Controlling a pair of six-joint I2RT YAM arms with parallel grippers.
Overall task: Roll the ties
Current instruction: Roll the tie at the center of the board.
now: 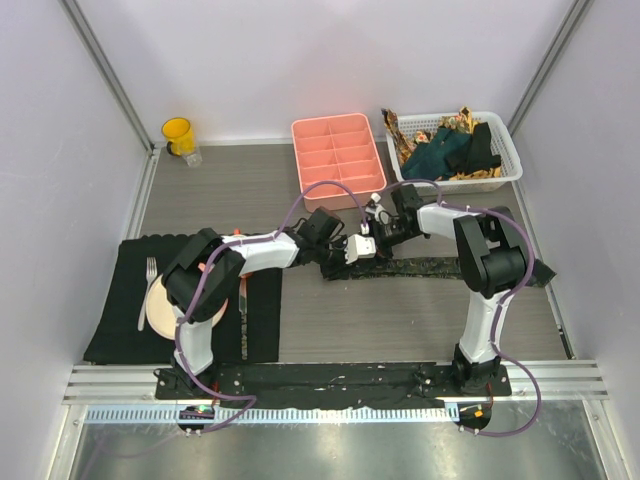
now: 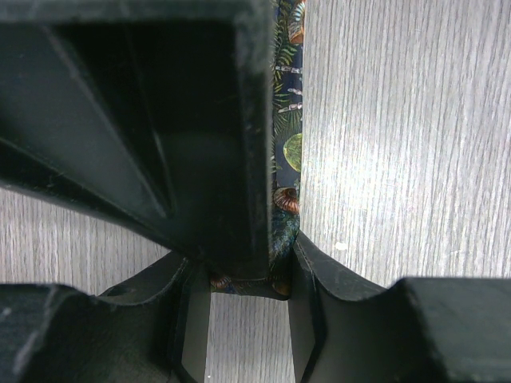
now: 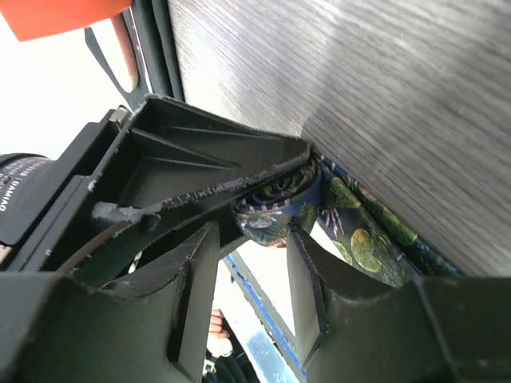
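A dark tie with a small multicoloured pattern lies flat across the middle of the table. Both grippers meet at its left end. My left gripper has the tie's end wedged between its fingertips, jaws partly closed; the rest of the tie runs away beside the right gripper's finger. My right gripper has the rolled end of the tie between its fingertips, not yet touching both. More ties, teal, black and gold-brown, are heaped in a white basket at the back right.
A pink divided tray stands at the back centre, just behind the grippers. A yellow cup is at the back left. A black placemat with a plate and a fork lies at the left, under the left arm.
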